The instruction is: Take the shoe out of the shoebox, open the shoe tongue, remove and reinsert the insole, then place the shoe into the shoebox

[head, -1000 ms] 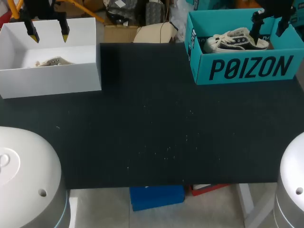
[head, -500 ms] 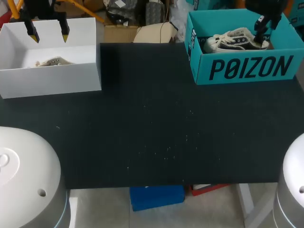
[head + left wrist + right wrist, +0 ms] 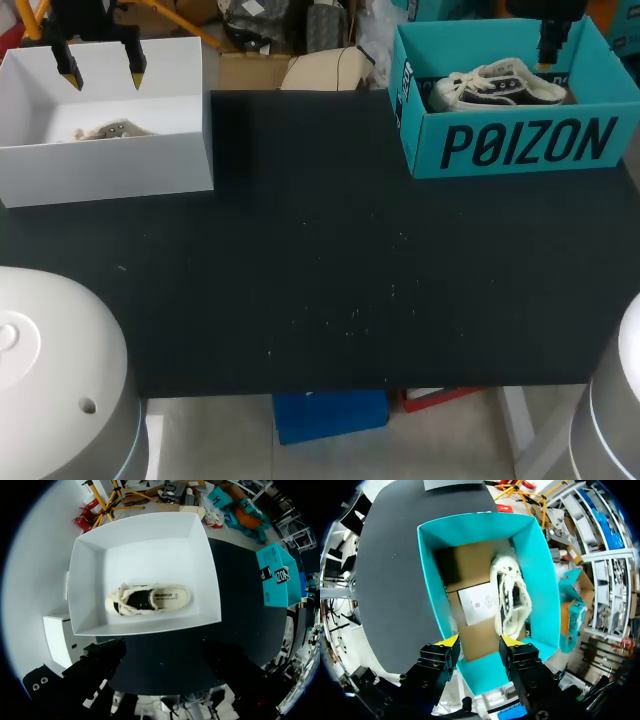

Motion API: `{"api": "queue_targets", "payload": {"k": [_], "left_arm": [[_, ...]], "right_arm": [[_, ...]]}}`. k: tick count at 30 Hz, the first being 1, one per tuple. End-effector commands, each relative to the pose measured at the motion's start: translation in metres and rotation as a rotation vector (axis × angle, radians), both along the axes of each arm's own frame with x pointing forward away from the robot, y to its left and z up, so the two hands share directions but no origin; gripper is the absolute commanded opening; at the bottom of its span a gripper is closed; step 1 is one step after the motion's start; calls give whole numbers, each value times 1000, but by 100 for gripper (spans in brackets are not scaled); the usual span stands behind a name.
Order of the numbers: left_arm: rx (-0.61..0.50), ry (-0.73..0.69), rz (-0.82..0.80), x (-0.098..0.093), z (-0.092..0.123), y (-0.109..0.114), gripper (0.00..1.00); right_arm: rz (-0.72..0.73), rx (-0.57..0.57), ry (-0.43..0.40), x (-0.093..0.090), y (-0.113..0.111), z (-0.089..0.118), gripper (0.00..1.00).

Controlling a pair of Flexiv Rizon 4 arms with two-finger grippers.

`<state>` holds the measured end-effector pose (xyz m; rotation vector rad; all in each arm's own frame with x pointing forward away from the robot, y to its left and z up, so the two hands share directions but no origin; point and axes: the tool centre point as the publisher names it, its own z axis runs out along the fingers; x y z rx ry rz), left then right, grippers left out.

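A dark low sneaker with cream laces lies inside the teal shoebox at the table's back right. My right gripper hangs above the box's far right part, over the shoe's heel end. In the right wrist view the gripper has its yellow tips apart with nothing held, and the sneaker lies ahead of it on the box's cardboard floor. A second, cream-laced shoe lies in the white box at the back left. My left gripper hovers wide open above it.
The black table mat stretches between the two boxes and forward to the front edge. The white rounded bases of my arms stand at the front left corner and front right corner.
My right wrist has turned above the teal box and its fingers have come closer together. The left arm and both shoes have not moved.
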<state>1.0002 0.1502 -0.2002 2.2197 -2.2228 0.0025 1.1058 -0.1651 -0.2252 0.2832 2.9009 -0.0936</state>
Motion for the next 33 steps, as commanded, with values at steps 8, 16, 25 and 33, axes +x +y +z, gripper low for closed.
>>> {"api": "queue_targets", "payload": {"k": [8, 16, 25, 33], "left_arm": [[1, 1, 1, 0, 0, 0, 100], [1, 1, 1, 0, 0, 0, 100], [1, 1, 1, 0, 0, 0, 100], [1, 1, 1, 0, 0, 0, 100]], "right_arm": [[369, 14, 115, 61, -1, -48, 46], [364, 4, 154, 73, 2, -82, 50], [297, -3, 166, 87, -1, -100, 49], [234, -2, 149, 102, -2, -110, 49]]}}
